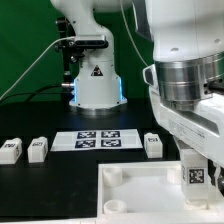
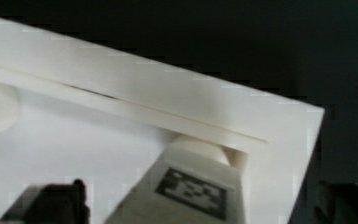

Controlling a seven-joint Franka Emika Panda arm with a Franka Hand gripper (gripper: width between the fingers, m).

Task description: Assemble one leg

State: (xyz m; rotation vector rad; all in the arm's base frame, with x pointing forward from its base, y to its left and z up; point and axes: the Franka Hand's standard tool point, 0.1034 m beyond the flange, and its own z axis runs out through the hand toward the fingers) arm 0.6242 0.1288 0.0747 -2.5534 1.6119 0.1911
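The small white plastic post-like leg with a black-and-white tag [image 1: 196, 176] stands at a corner of the large flat white square panel [image 1: 140, 172] on the black counter [image 1: 45, 190], right under the jaws. They do not grip it. If the leg is tilted or off its socket, pressing could jam it or shove the panel sideways.

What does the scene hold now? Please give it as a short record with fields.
panel: flat on the table, nearest the exterior camera
fourth leg: upright at the panel's corner, under the gripper
loose legs: three, on either side of the marker board
grip: open
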